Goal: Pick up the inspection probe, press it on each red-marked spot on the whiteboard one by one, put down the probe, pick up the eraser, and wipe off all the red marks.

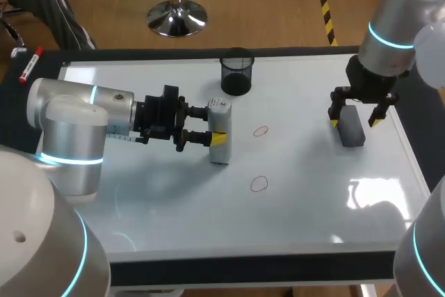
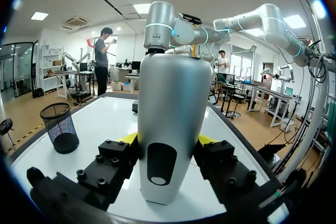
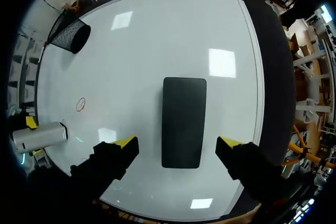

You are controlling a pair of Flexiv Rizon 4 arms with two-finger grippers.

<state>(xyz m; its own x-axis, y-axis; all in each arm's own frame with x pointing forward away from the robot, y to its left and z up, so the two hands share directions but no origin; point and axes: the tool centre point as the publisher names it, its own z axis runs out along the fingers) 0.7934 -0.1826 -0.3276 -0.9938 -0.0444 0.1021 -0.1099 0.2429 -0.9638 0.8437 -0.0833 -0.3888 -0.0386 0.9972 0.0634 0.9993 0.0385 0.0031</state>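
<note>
Inspection probe (image 1: 220, 132) in left pincer (image 1: 213, 124), near mesh cup (image 1: 236, 72), contents unclear

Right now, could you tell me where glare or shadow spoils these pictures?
Head view: a glare patch on the whiteboard toward its right side, clear of the red marks. Right wrist view: lamp reflections on the board around the eraser, none on it. Left wrist view: the probe blocks much of the board.

Now the whiteboard (image 1: 306, 199) glossy and smooth, throwing back the ceiling lights, probe (image 1: 220, 133) smooth satin silver, perhaps painted metal or plastic, eraser (image 1: 351, 126) matt dark, dull flat top, cup (image 1: 236, 71) black wire mesh, left arm (image 1: 69, 119) smooth pale shell with a soft sheen
</note>
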